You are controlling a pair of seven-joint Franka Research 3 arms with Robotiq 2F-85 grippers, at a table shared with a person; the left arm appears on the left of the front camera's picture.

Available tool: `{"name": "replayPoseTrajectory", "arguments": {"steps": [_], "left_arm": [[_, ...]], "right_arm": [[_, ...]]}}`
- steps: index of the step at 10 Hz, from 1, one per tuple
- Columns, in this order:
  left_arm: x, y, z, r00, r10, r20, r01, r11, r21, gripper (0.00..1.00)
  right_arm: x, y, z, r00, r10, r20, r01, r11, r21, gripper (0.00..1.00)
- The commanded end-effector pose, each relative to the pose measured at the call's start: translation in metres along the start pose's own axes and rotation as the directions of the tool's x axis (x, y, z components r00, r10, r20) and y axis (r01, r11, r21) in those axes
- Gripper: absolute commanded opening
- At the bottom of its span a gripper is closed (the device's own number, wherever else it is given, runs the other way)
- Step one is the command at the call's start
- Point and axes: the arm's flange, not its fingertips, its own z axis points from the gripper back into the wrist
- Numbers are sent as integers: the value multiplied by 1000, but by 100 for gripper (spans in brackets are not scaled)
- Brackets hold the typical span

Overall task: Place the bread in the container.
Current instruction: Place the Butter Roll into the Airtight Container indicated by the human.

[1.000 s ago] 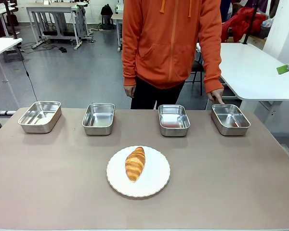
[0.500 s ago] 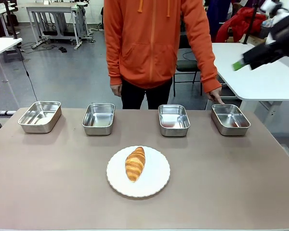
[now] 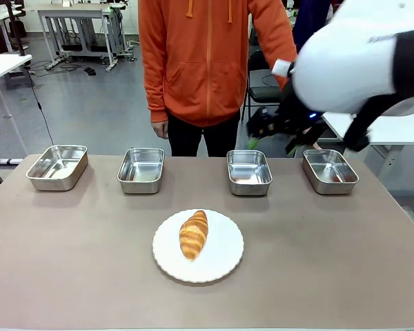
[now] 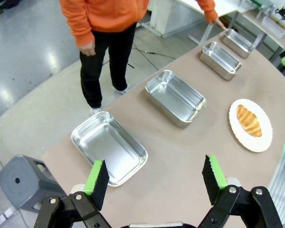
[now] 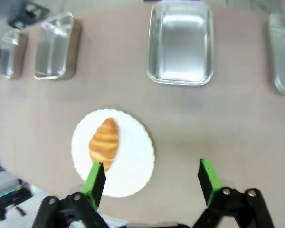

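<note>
You have one bread (image 3: 193,234), four steel pans (image 3: 139,187), one white plate (image 3: 224,261). Bread golden-brown, elongated, ridged striped crust, lying on plate. Pans in row beyond plate. Your left pincer (image 4: 154,164) spread wide, holding nothing; right pincer (image 5: 151,165) likewise.

The motion-blurred right arm (image 3: 359,62), cut off by the front view's top and right edges, hides the person's hand (image 4: 217,21) beyond the container (image 3: 329,170), with the right gripper (image 3: 270,140) a dark smear, while the soft right wrist view crops that container at its right edge.
</note>
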Motion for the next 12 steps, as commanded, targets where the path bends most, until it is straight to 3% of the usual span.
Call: {"name": "replayPoseTrajectory", "arguments": {"steps": [1,2,3,8,9,12], "left_arm": [[1,-1,2,1000,-7,15,7,1000,-4,100],[1,-1,2,1000,-7,15,7,1000,-4,100],[1,-1,2,1000,-7,15,7,1000,-4,100],[1,-1,2,1000,-7,15,7,1000,-4,100],[1,-1,2,1000,-7,15,7,1000,-4,100],[1,-1,2,1000,-7,15,7,1000,-4,100]], "right_arm": [[0,31,-10,991,-105,-80,106,994,10,100],[-1,29,-14,983,-56,-174,74,992,100,100],[-9,19,-12,997,-57,-45,57,998,-4,100],[-6,22,-12,995,-62,-75,63,998,10,100],[-9,53,-27,990,-96,-102,90,994,-62,100],[-21,114,-67,968,-194,-161,183,980,-78,100]]}}
